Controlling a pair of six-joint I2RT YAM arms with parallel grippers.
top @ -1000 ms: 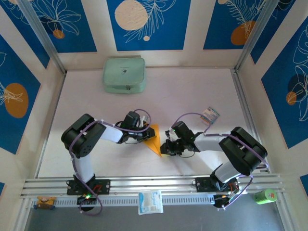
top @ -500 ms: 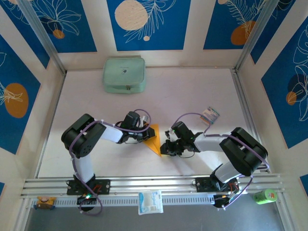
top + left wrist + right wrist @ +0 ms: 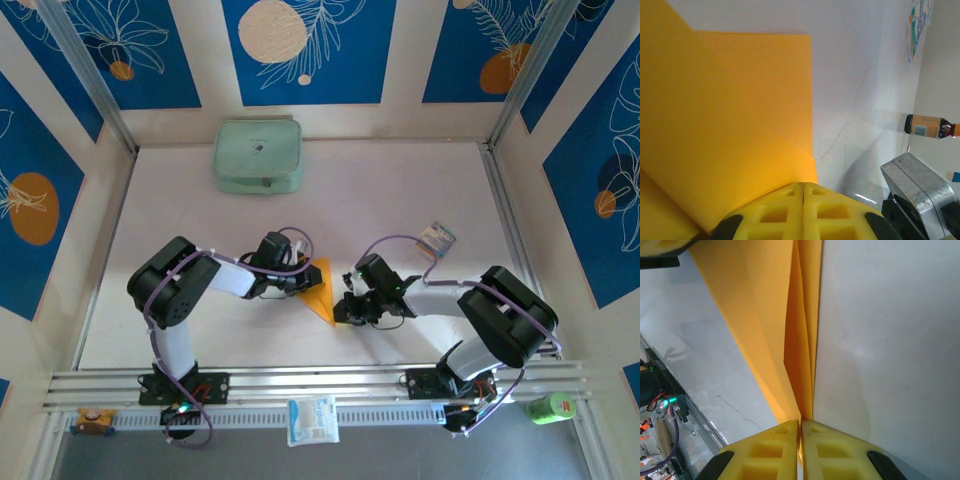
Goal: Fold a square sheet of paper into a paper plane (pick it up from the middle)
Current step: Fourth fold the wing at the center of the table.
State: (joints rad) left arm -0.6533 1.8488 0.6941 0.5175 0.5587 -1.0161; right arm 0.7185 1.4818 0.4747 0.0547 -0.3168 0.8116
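Note:
The orange-yellow sheet of paper (image 3: 320, 290) lies on the white table between the arms, folded into a pointed wedge with its tip toward the near edge. My left gripper (image 3: 300, 286) is shut, its fingertips at the paper's left side. In the left wrist view the yellow jaws (image 3: 803, 184) meet with no gap at the edge of the flat paper (image 3: 730, 125). My right gripper (image 3: 341, 312) is at the paper's tip. In the right wrist view it (image 3: 800, 421) is shut on the folded layers of the paper (image 3: 765, 315), which run in between the fingers.
A pale green zipped pouch (image 3: 259, 156) sits at the back of the table. A small striped card (image 3: 436, 238) lies just behind the right arm. A white-and-blue packet (image 3: 313, 419) rests on the front rail, and a green object (image 3: 550, 407) lies at the near right.
The right wrist has crept very slightly to the left. The paper and the left arm have stayed where they were.

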